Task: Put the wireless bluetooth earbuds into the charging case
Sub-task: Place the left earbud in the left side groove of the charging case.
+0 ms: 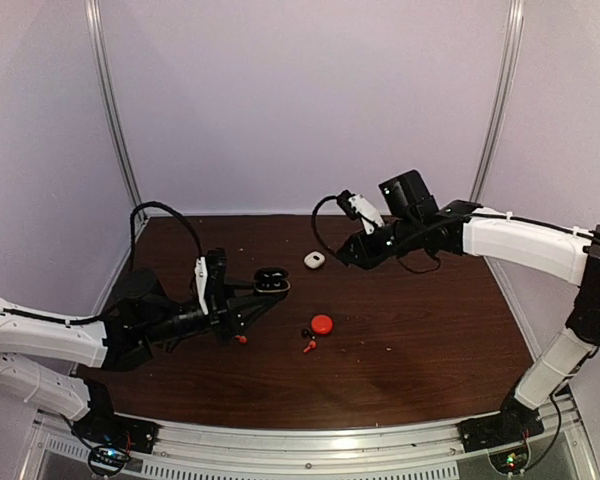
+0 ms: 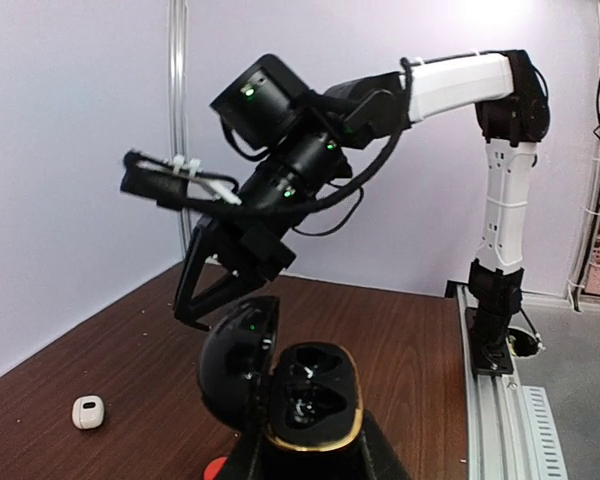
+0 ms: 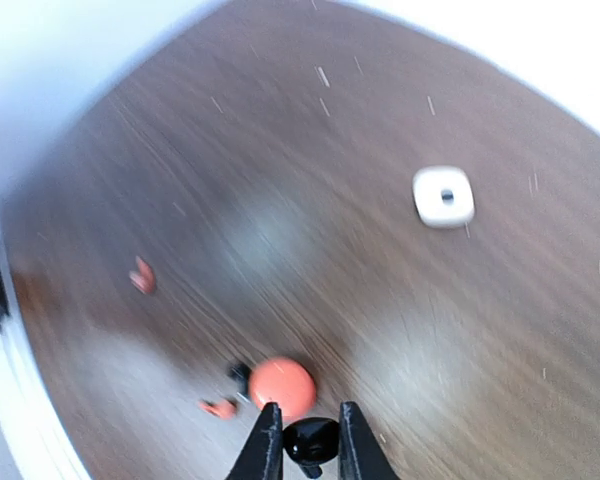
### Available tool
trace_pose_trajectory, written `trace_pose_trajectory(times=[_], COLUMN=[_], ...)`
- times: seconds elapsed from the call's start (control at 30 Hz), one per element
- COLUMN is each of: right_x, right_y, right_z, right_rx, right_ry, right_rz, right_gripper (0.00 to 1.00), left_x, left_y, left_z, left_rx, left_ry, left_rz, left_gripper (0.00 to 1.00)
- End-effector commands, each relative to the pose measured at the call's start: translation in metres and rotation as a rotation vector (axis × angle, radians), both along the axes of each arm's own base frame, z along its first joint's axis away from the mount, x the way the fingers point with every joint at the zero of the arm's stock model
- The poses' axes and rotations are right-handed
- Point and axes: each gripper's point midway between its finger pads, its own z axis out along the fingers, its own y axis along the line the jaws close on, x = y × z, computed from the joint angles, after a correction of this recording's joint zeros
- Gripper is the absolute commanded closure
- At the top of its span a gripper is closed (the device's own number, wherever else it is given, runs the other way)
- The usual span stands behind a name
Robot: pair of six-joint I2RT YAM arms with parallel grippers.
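Open charging case [image 1: 271,282] in the left gripper [image 1: 263,297], over the left half of the table [image 1: 430,350]; to its right the farther closed case [image 1: 314,259], just left of the right gripper [image 1: 345,258], held earbud [image 3: 310,440] between its fingers; toward the bases the nearer closed case [image 1: 322,323], second earbud [image 1: 306,332] and third earbud [image 1: 308,347] just near-left of it, fourth earbud [image 1: 242,339] farther left.

We see a dark brown wooden desk [image 1: 430,330], its surface flecked with pale specks. A small white case [image 1: 314,259] lies closed toward the far middle. Nearer the front edge sits a round red case [image 1: 322,323], with a black earbud [image 1: 306,332] just beside it on the left and a red earbud [image 1: 308,347] just in front. A second red earbud [image 1: 242,339] lies well apart, further left.
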Motion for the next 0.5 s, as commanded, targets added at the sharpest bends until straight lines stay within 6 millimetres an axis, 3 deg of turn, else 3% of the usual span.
trace_pose_trajectory(times=[0.0, 0.13, 0.23, 0.47], right_x=[-0.012, -0.034, -0.053, -0.109], right_y=[0.028, 0.036, 0.040, 0.072], right_z=[0.091, 0.149, 0.180, 0.211], right_rx=[0.328, 0.532, 0.646, 0.778], right_ry=[-0.146, -0.234, -0.279, -0.313], right_rz=[0.095, 0.163, 0.205, 0.343], right_gripper=[0.88, 0.88, 0.88, 0.88], left_x=[0.023, 0.037, 0.041, 0.039], left_y=[0.010, 0.016, 0.018, 0.017], left_z=[0.032, 0.041, 0.045, 0.051], left_rx=[-0.126, -0.174, -0.197, -0.215], left_ry=[-0.029, -0.028, -0.034, -0.080], left_rz=[0.126, 0.202, 0.229, 0.217], left_gripper=[1.00, 1.00, 1.00, 1.00])
